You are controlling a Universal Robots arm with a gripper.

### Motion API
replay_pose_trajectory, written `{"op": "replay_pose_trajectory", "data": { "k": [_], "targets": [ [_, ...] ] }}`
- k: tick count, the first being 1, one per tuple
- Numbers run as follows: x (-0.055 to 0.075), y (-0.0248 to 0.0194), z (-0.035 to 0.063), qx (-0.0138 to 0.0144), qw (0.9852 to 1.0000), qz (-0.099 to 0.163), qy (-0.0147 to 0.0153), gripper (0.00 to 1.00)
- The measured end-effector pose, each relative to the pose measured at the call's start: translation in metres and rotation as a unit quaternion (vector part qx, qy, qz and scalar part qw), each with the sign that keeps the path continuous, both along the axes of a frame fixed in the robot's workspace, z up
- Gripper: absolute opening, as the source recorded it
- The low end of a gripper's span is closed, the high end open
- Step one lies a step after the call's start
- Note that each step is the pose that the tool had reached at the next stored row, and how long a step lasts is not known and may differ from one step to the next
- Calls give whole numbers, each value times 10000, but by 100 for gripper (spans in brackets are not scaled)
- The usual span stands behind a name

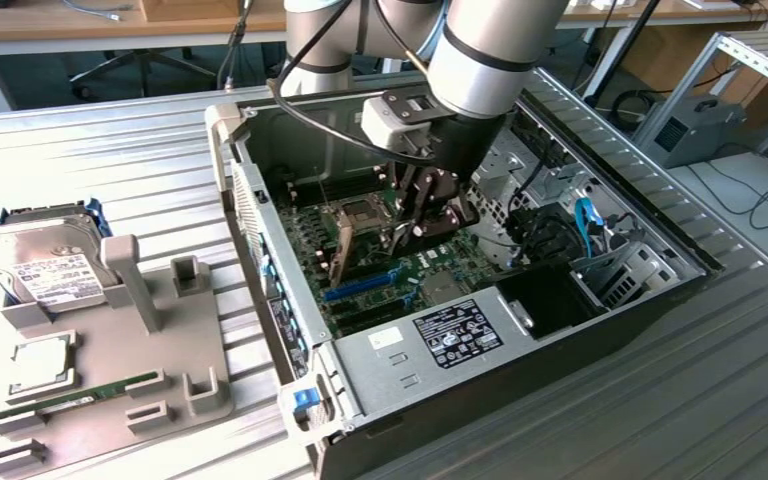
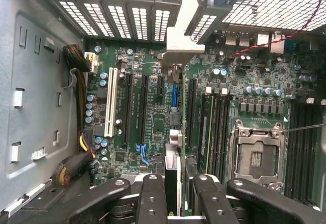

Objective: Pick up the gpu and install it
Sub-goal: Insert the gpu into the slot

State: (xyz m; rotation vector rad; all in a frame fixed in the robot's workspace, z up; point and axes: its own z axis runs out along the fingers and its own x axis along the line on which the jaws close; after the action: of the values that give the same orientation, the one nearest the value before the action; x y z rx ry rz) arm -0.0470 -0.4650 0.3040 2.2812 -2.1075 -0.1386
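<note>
My gripper (image 1: 418,222) reaches down inside the open computer case (image 1: 357,400), shut on the gpu (image 1: 399,235). The card stands on edge between the black fingers (image 2: 153,198). In the wrist view the gripper (image 2: 178,183) holds the gpu (image 2: 173,158) edge-on. The card's pale metal bracket (image 2: 179,35) points toward the slotted rear wall of the case. The card hangs just above the motherboard's (image 2: 153,132) row of long expansion slots, near a blue slot (image 2: 174,95). Whether its lower edge touches a slot I cannot tell.
A CPU socket (image 2: 257,158) and RAM slots (image 2: 219,127) lie beside the card. A white slot (image 2: 110,102) and cable bundles (image 2: 81,142) sit near the case wall. On the exterior view's left, a grey fixture (image 1: 157,370) carries a hard drive (image 1: 44,265), a CPU (image 1: 40,362) and a RAM stick (image 1: 77,395).
</note>
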Motion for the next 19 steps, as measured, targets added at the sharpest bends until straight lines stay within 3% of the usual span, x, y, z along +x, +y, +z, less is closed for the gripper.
{"op": "replay_pose_trajectory", "data": {
  "k": [19],
  "targets": [
    [-8, 0, -47, 1, 10000, 0, 0, 26]
  ]
}}
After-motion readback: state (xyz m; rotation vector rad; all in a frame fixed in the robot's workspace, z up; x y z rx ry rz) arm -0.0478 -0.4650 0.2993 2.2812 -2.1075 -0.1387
